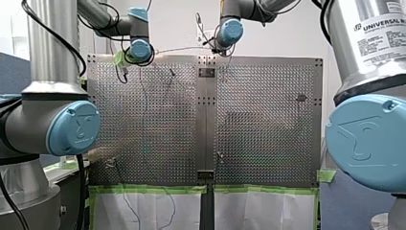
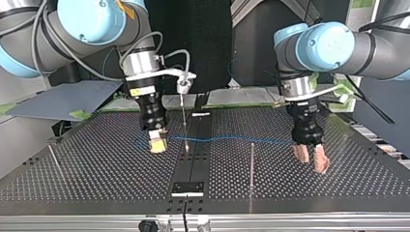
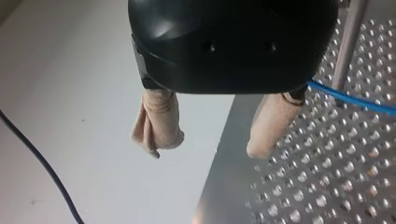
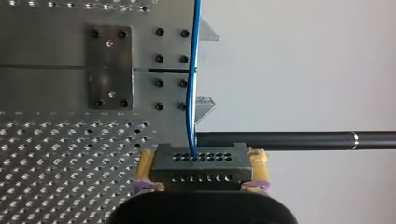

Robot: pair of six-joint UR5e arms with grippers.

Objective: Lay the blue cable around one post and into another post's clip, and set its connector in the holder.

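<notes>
The blue cable [image 2: 232, 138] runs low across the perforated table [image 2: 96, 169], between the two grippers. My right gripper [image 2: 157, 143], at the top view's left, has yellow pads and is shut on the cable's black connector [image 4: 201, 167]. From the connector the cable [image 4: 191, 84] leads straight ahead. My left gripper [image 2: 312, 157], at the top view's right, is open with beige-padded fingers [image 3: 161, 123] and holds nothing. The cable [image 3: 355, 99] passes close beside one of its fingers, near a metal post [image 3: 348, 42].
A thin upright post [image 2: 252, 166] stands between the grippers, nearer the top view's front edge. Another post [image 2: 52, 157] leans at the left. A slim probe [image 2: 183, 121] hangs beside my right gripper. A small plate [image 2: 188, 187] sits on the centre strip. A black rod [image 4: 289, 140] crosses ahead of the connector.
</notes>
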